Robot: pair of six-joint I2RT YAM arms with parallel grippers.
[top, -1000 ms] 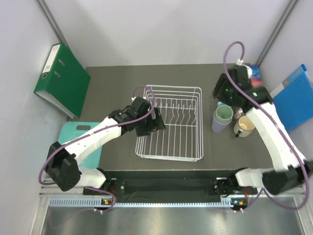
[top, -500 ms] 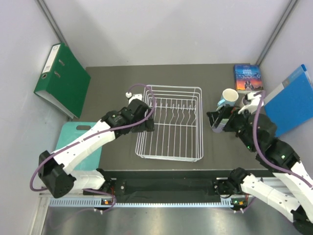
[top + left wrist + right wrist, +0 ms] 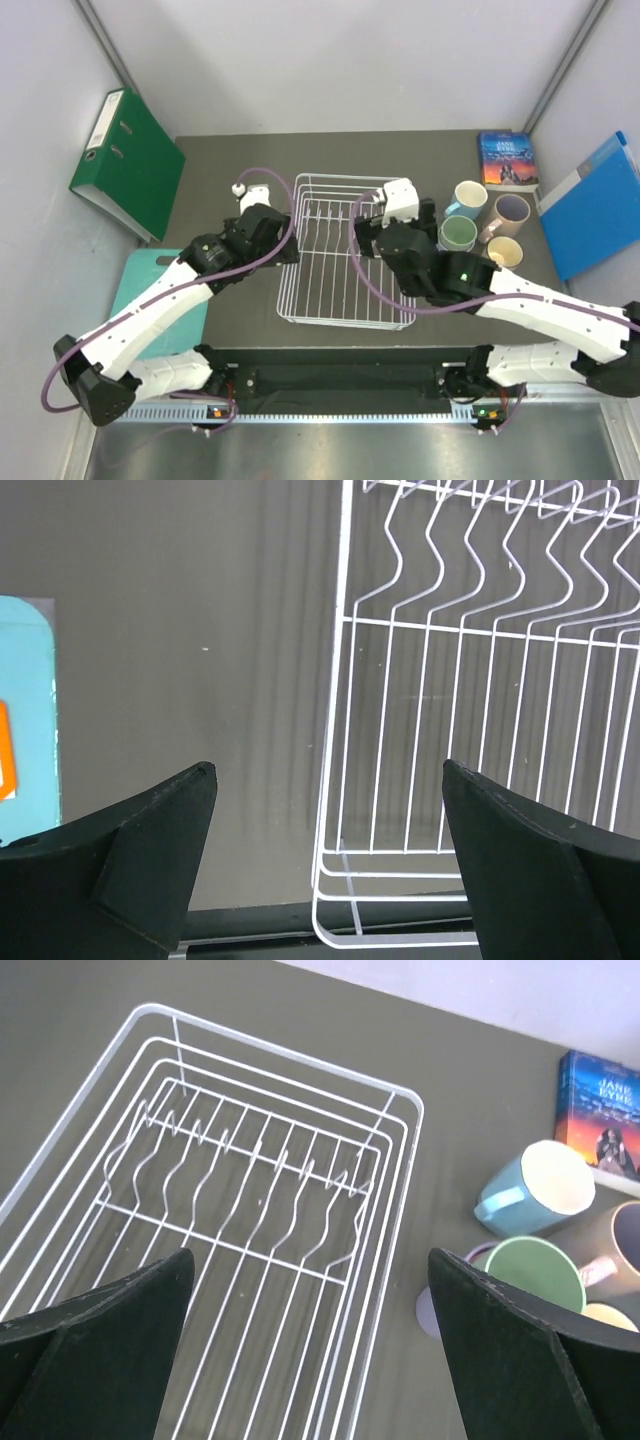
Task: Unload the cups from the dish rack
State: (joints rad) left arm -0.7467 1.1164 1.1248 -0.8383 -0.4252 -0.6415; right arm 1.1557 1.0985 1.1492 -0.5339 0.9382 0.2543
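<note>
With the dish rack (image 3: 345, 300) bare, the cups (image 3: 458, 235) grouped on the tabletop (image 3: 230, 160) to its right, and the left gripper (image 3: 327, 770) and right gripper (image 3: 310, 1255) open and empty, unloading looks done.

overhead looks straight down — both wrist views share the dish rack (image 3: 335, 285)

Am recording dish rack (image 3: 330, 270) white; light blue cup (image 3: 540, 1188), sage green cup (image 3: 533, 1278), lavender cup (image 3: 512, 210), cream cup (image 3: 503, 252). My left fingers (image 3: 150, 850), right fingers (image 3: 100, 1330) showing black. Table (image 3: 230, 170) dark grey.
</note>
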